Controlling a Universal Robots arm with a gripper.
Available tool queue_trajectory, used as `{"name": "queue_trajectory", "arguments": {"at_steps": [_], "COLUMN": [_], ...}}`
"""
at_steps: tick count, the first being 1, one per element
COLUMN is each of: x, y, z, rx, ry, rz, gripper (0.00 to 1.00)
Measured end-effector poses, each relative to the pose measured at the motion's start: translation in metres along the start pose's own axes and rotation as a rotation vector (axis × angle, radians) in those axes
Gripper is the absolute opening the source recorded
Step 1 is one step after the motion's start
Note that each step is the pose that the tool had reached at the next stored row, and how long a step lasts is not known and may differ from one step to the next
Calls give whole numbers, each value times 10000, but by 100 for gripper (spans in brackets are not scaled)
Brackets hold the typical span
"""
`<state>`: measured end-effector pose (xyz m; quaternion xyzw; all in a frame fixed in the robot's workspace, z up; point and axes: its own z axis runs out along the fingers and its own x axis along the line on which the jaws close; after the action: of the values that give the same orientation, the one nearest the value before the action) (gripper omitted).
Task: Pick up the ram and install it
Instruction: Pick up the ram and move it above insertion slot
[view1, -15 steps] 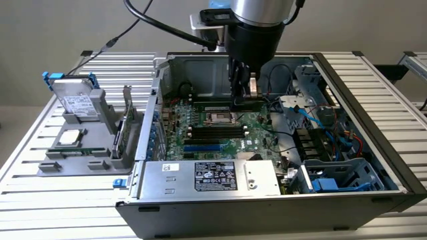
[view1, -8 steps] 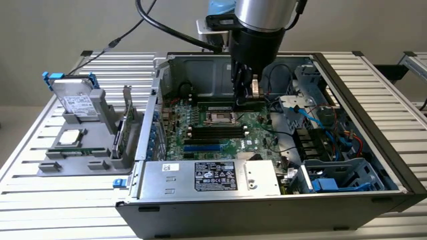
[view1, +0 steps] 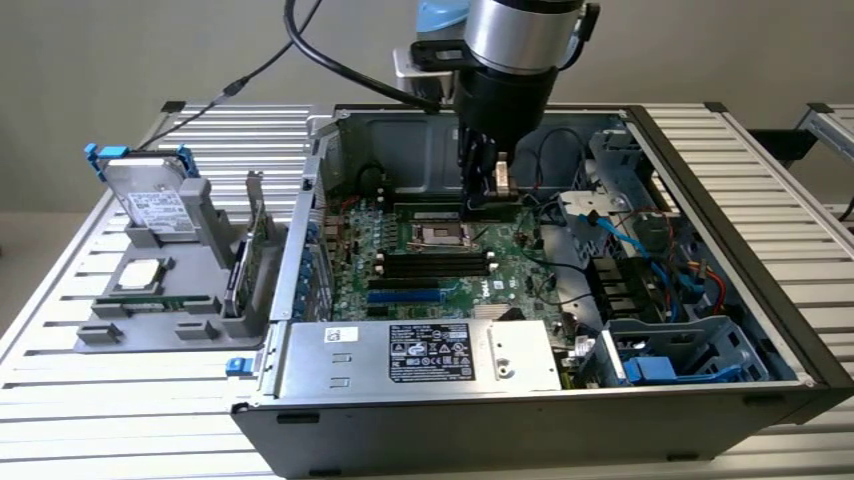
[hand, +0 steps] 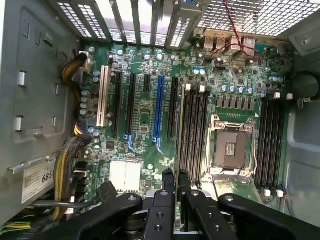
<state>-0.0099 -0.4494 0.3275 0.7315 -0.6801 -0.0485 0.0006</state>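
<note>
The jaws of the black two-finger gripper (view1: 487, 203) (hand: 175, 177) stood drawn almost together, with only a slim gap between the fingertips. A thin stick could be made out edge-on, clamped in that gap, so they looked closed on the ram.

They hung inside the open black-and-grey metal computer case (view1: 747, 262), low over the green motherboard (hand: 145, 110). The long black plastic memory slots (hand: 195, 135) lay just beside and below the tips. The square silver processor socket (hand: 230, 147) sat a little farther off, beyond those slots.

The ram, a narrow dark-green circuit-board stick (view1: 147, 300), appeared to be held edge-on in the gripper. That put it inside the case, between the jaws. The strip was thin there, so naming it as the ram is a judgement.

The memory slots near the jaws looked bare, though a seated stick seen edge-on would be hard to tell.

Judged from this, the task looked well under way. The pick-up seemed already made and no stick was visibly seated, so only the install was left to do.
</note>
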Motion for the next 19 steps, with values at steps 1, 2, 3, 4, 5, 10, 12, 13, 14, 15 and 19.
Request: {"name": "queue_trajectory", "arguments": {"at_steps": [1,2,3,4,5,10,12,13,14,15,19], "x": [-24,-50,-75,-101,-126,-226,-261,-278,-295,-315,-413], "y": [-3,-6,-9,-12,-15,-2,38,69,101,130,117], "z": [15,32,49,66,84,158,186,200,213,227,253], "rx": [-12,-22,-32,-42,-47,-60,-64,-65,-67,-70,-80], "ry": [2,2,1,3,4,55,108,139,170,207,349], "rz": [1,2,2,3,4,7,12,15,16,19,30], "gripper": [14,14,14,14,14,14,14,14,14,14,14]}}
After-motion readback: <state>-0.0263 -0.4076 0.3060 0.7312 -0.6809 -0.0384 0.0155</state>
